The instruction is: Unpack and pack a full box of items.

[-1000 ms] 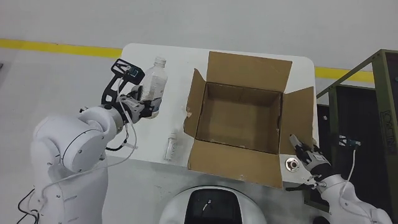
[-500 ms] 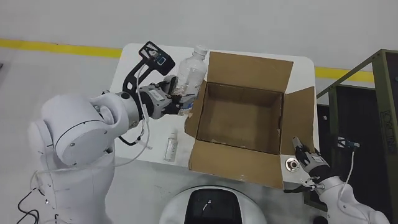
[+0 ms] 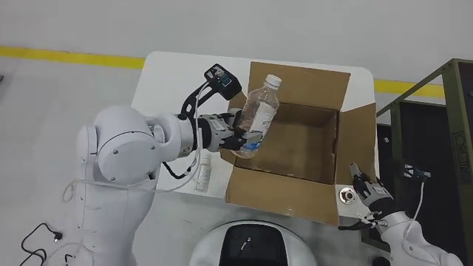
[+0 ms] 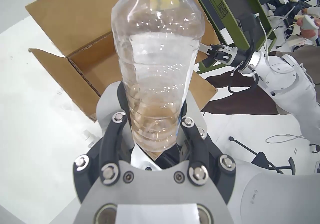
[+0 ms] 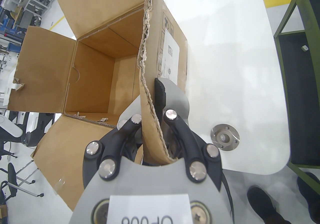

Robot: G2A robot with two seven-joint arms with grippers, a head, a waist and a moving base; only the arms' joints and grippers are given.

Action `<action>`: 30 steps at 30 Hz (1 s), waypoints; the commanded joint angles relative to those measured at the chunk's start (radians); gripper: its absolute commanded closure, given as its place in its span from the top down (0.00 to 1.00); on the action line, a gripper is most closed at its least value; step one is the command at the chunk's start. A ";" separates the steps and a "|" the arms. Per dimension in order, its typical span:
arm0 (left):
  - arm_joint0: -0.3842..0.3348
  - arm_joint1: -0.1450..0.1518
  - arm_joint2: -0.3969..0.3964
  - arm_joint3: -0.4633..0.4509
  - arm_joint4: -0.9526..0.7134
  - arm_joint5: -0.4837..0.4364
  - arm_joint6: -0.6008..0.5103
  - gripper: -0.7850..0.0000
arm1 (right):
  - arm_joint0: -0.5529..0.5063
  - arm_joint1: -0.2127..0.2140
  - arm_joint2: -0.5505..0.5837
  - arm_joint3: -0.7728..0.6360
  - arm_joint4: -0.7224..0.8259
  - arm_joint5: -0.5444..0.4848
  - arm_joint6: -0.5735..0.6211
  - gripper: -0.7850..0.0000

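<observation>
A clear plastic bottle (image 3: 260,114) with a white cap and a little liquid is held tilted over the left rim of the open cardboard box (image 3: 273,188). My left gripper (image 3: 238,139) is shut on its lower end. The left wrist view shows the bottle (image 4: 157,60) between the fingers (image 4: 113,132), with the box (image 4: 75,17) behind it. My right gripper (image 3: 362,188) is at the box's near right corner. In the right wrist view this gripper (image 5: 152,102) is shut on the torn right flap (image 5: 150,60).
A small bottle (image 3: 202,171) lies on the white table (image 3: 177,81), left of the box. A round metal flange (image 3: 345,194) sits by the right gripper. A green rack (image 3: 443,118) stands beyond the table's right edge.
My left arm has carried the bottle from over the table's left side rightward to the box's left rim. The right arm has hardly moved.
</observation>
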 commanded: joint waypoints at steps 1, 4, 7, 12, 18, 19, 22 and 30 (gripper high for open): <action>0.000 0.000 0.000 0.000 0.000 0.000 0.000 0.00 | 0.000 0.000 0.000 0.000 0.000 0.000 0.000 0.00; 0.000 0.000 0.000 0.000 0.000 0.000 0.000 0.00 | 0.000 0.000 0.000 0.000 0.000 0.000 0.000 0.00; 0.000 0.000 0.000 0.000 0.000 0.000 0.000 0.00 | 0.000 0.000 0.000 0.000 0.000 0.000 0.000 0.00; 0.000 0.000 0.000 0.000 0.000 0.000 0.000 0.00 | 0.000 0.000 -0.001 0.002 0.001 0.000 -0.002 0.00; 0.003 0.005 0.040 0.017 -0.002 -0.009 0.073 0.00 | 0.017 -0.004 -0.025 0.038 0.091 -0.011 -0.013 0.00; -0.005 0.005 0.051 0.026 -0.007 -0.010 0.077 0.00 | 0.020 -0.004 -0.027 0.041 0.108 -0.019 -0.016 0.00; -0.035 0.005 0.080 0.062 -0.025 -0.008 0.084 0.00 | 0.029 -0.004 -0.029 0.056 0.138 -0.031 -0.018 0.00; -0.103 0.004 0.178 0.223 -0.030 0.052 0.074 0.00 | 0.051 -0.005 -0.056 0.064 0.152 -0.012 -0.025 0.00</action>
